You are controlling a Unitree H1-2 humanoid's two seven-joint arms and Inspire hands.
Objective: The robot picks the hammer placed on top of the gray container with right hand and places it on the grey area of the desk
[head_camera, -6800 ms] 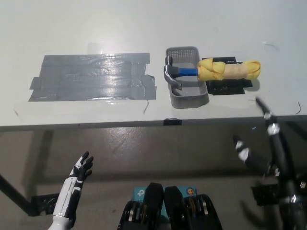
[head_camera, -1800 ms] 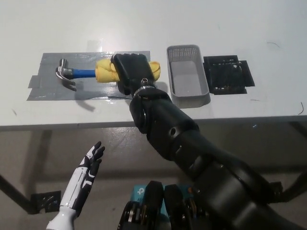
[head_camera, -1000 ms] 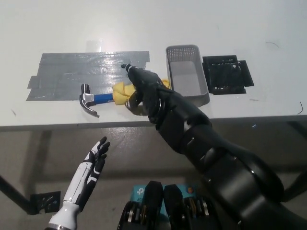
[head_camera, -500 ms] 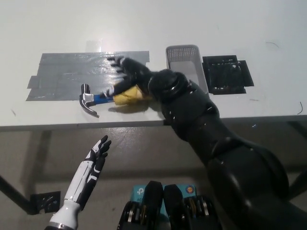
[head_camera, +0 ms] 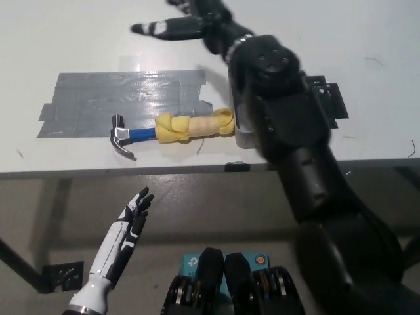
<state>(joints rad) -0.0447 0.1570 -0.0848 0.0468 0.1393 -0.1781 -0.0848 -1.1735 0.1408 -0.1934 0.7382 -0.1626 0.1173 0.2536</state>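
Note:
The hammer (head_camera: 172, 129) lies flat near the table's front edge, its steel head at the left on the lower edge of the grey taped area (head_camera: 121, 104), its blue neck and yellow-wrapped handle stretching right onto white table. My black right hand (head_camera: 187, 21) is raised high above the table's far side, open with fingers spread, holding nothing. The black arm crosses over the gray container (head_camera: 239, 130), hiding most of it. My white left hand (head_camera: 128, 218) hangs open below the table edge at the lower left.
A black mat (head_camera: 331, 100) lies right of the container, partly behind the arm. The white table's front edge (head_camera: 98, 172) runs across the middle of the picture, with floor below it.
My right hand has let go of the hammer and lifted up and away toward the far side. The hammer stays where it was set down, its handle now uncovered.

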